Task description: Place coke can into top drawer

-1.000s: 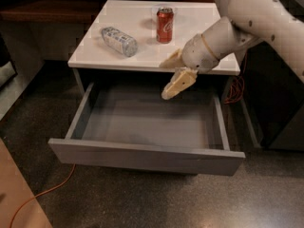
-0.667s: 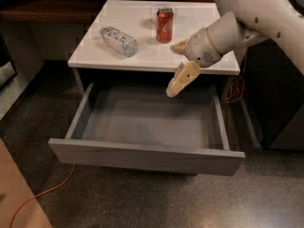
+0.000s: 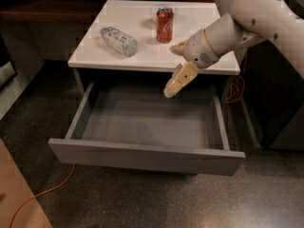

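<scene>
The pincer [image 3: 170,71] is hovering at the front edge of the counter [image 3: 128,14], over the back of the top drawer [image 3: 142,156]. Its two tan fingers are standing spread apart, released and gripping nothing. The coke can [image 3: 165,25] is standing upright on the counter, just behind the pincer and apart from it. A crinkled plastic bottle [image 3: 118,41] is lying on its side, further off toward the view's left. The top drawer is standing pulled out, below and in front of the pincer, showing its grey inside. An orange cable [image 3: 42,196] is lying on the floor, well away at the near left.
</scene>
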Controlling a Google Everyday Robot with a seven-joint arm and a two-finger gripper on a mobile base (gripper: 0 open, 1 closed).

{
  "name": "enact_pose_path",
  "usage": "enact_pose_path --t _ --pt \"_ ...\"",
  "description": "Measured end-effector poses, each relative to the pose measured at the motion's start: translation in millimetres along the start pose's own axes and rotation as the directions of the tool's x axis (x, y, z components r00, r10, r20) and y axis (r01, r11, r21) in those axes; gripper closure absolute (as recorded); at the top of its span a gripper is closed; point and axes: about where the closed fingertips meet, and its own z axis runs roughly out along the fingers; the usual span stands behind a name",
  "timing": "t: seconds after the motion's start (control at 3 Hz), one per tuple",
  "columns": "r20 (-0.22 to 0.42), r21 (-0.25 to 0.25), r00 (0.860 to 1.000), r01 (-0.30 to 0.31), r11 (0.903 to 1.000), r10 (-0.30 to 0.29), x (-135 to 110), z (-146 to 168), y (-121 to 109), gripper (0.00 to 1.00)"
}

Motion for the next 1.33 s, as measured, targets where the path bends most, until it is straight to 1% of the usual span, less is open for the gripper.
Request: enact_pose_path --t 0.33,0.67,1.0,1.33 --pt "0.036 0.066 0.997 -0.069 0.9955 0.066 4.2 -7.6 -6.1 0.0" --pt "0.089 0.164 0.987 -0.15 0.975 0.137 5.5 -22.9 -29.3 0.0" --pt "0.117 0.219 0.977 -0.199 0.955 0.177 3.0 -34.0 -55.1 0.0" --pt "0.136 0.249 0.963 -0.259 0.933 0.231 4.2 -34.5 -97.7 0.0"
